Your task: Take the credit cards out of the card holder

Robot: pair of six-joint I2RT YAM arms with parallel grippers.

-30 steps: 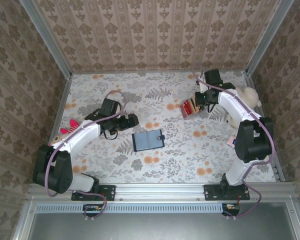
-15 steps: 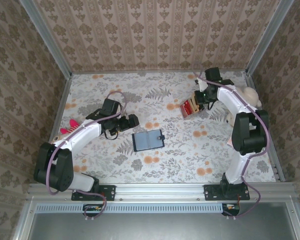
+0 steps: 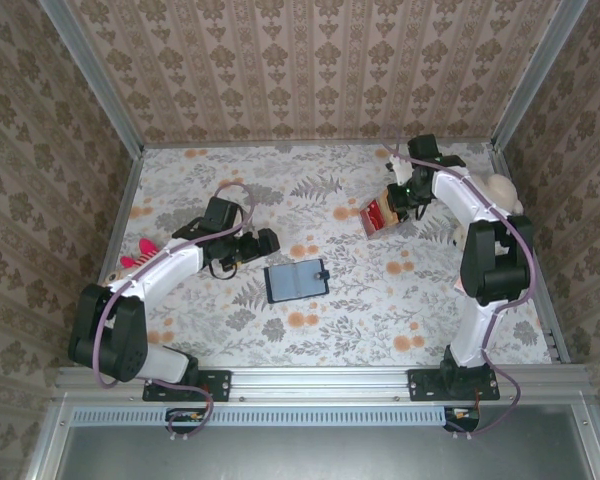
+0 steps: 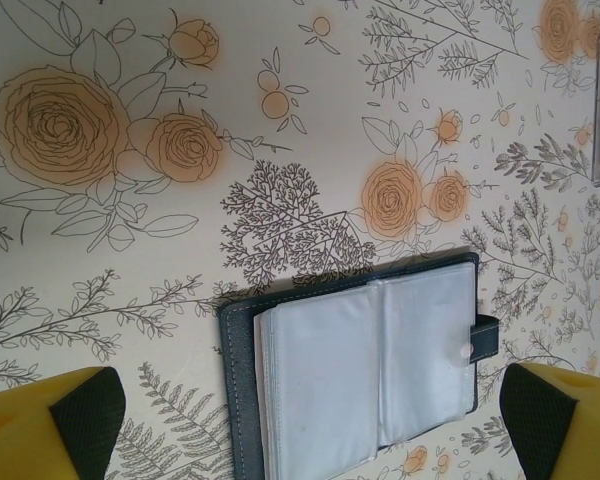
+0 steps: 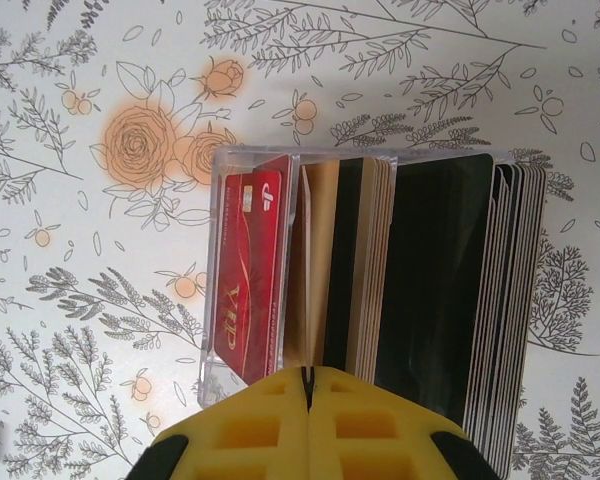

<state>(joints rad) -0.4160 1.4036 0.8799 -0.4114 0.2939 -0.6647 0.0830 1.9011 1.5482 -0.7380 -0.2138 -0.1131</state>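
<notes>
Card holder (image 3: 296,280) unmoved; left claw (image 3: 268,240) spread; right claw (image 5: 308,398) pressed together, edged leftward.

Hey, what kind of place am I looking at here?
Probably a staged robot test booth, not a home: a left arm and right arm bolted to a metal rail, with wallpapered panels boxing in a floral table.

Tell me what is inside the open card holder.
The card holder lies open, showing pale plastic sleeves. The top ones look empty. The sleeves underneath are covered by them, so what those hold cannot be seen.
</notes>
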